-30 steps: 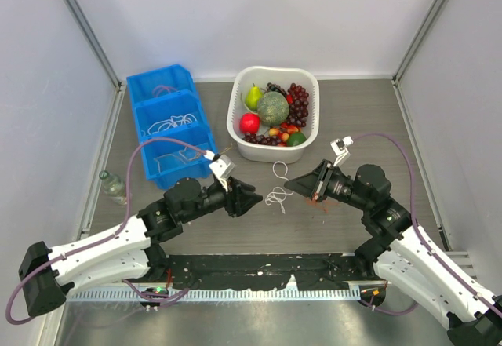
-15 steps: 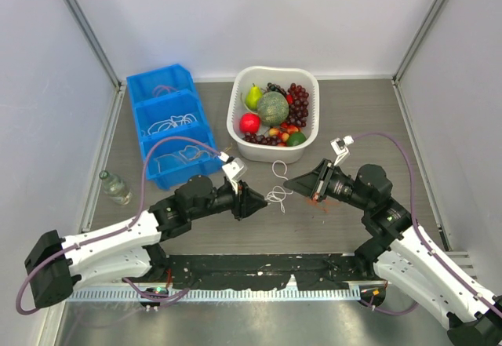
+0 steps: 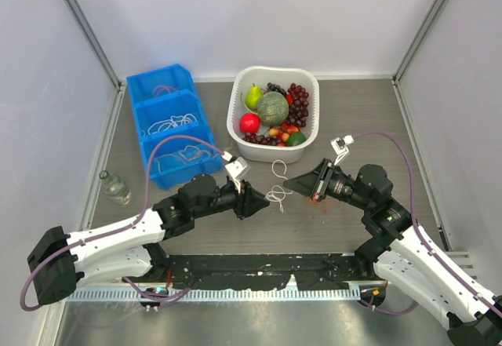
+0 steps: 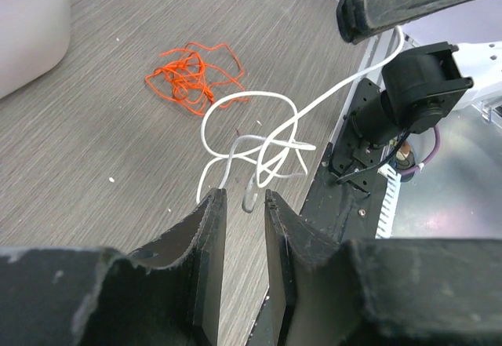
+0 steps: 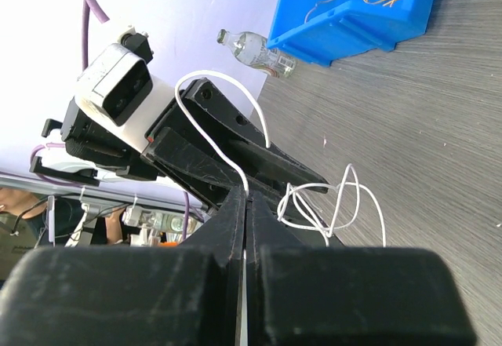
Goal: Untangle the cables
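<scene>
With our right gripper (image 5: 245, 193) pinched on the white cable (image 3: 275, 197), we should close the narrowly parted left gripper (image 4: 245, 198) on one loop only, then pull apart gently.

Hanging above the table (image 3: 361, 126), white cable between left claw (image 3: 255, 202) and right claw (image 3: 292, 181), tub (image 3: 267, 154) behind.

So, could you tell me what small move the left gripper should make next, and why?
Probably close the left gripper: a strand of the white cable lies right at its open fingertips, while the right gripper is shut on the same cable.
</scene>
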`<action>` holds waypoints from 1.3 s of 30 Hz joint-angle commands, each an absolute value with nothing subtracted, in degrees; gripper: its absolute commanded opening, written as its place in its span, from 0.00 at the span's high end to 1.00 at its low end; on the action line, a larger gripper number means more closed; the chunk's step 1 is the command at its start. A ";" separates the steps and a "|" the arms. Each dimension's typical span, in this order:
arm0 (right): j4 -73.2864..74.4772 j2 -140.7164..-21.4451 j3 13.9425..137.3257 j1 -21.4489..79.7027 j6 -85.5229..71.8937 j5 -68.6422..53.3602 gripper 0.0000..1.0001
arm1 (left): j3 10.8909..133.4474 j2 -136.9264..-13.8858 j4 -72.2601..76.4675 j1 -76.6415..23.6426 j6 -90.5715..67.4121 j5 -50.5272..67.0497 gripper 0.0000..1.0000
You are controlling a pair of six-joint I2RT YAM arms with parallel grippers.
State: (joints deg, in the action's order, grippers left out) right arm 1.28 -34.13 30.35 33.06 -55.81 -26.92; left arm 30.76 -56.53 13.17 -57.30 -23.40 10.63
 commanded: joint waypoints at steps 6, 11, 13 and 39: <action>-3.43 -34.10 31.64 33.40 -56.86 -28.04 0.99 | 34.10 -58.00 18.02 -57.13 -22.94 11.86 0.75; -4.22 -34.01 31.38 33.40 -57.48 -28.30 0.99 | 34.72 -59.06 18.02 -57.13 -22.94 12.22 0.83; -4.57 -34.10 31.20 33.40 -57.74 -28.47 0.99 | 34.80 -58.89 18.28 -57.13 -23.03 11.34 0.87; 42.80 -13.28 42.89 33.40 -47.11 39.89 0.99 | 37.70 -21.99 -26.62 -56.95 -30.07 -48.51 1.00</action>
